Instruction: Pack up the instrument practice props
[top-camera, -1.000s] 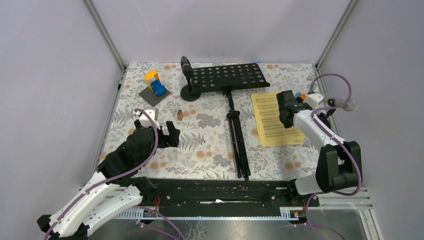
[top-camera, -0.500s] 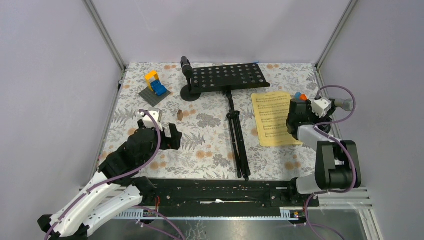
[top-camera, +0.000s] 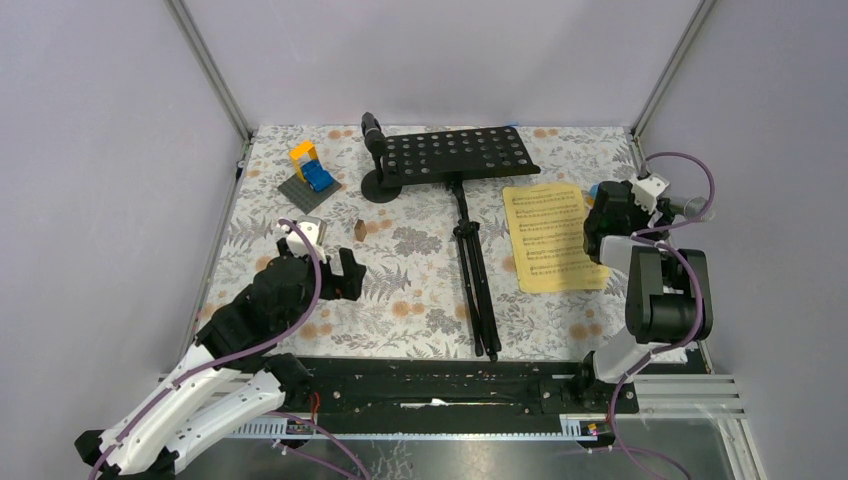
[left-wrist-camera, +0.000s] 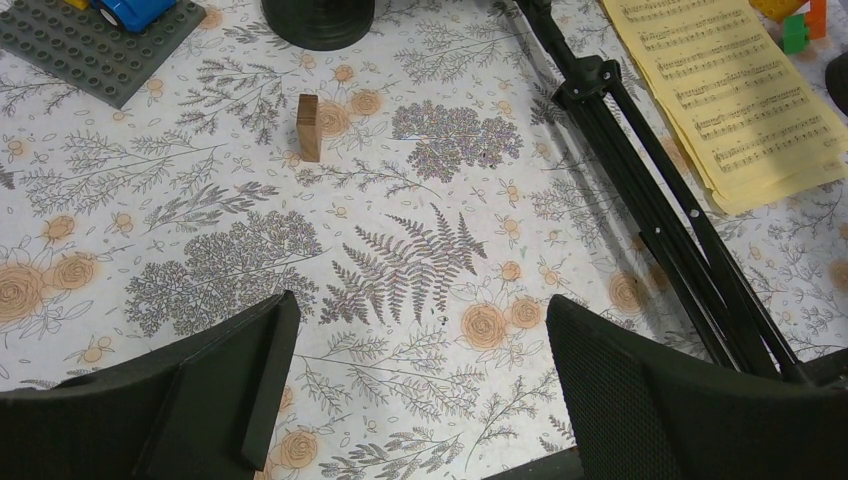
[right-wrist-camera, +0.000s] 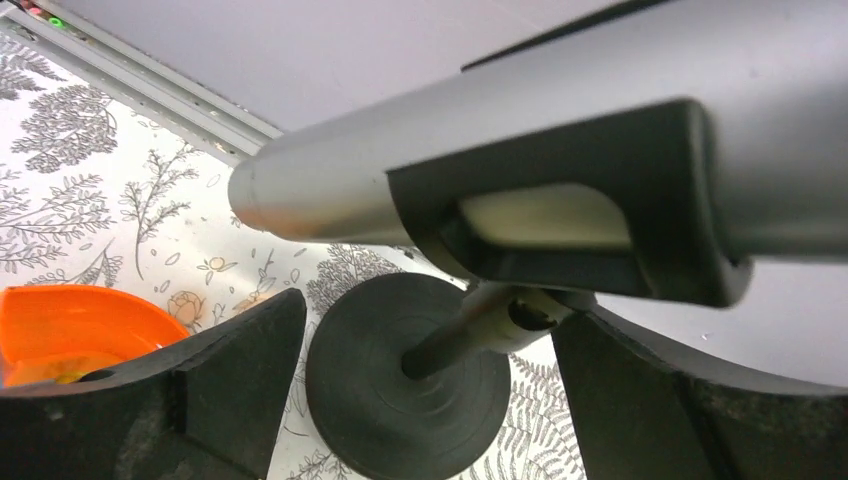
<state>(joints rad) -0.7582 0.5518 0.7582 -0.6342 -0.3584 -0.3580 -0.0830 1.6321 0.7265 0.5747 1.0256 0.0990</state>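
**Two wide-open grippers above a flowered table of music props**

A table (top-camera: 420, 300) under a flowered cloth holds everything. The biggest item, the black perforated music rack (top-camera: 458, 155), lies at the far middle. Its folded tripod legs (top-camera: 475, 270) run toward the near edge, between the two arms. Right of the legs lie the yellow sheet-music pages (top-camera: 550, 238) in a loose stack.

At the rack's left corner, the black microphone (top-camera: 372, 130) stands on a disc-based post (top-camera: 380, 187). At the far right edge, the silver microphone (right-wrist-camera: 480, 150) sits in a clip above its own disc base (right-wrist-camera: 400, 385).

The right gripper (top-camera: 603, 215) faces that base with jaws spread wide and grips nothing. The left gripper (left-wrist-camera: 420, 390) hovers over bare cloth at the near left, also wide open and empty.

A toy block build (top-camera: 310, 168) sits at the far left. A small wooden block (top-camera: 360, 230) stands upright between it and the left gripper. An orange toy (right-wrist-camera: 70, 325) lies just beside the right gripper.
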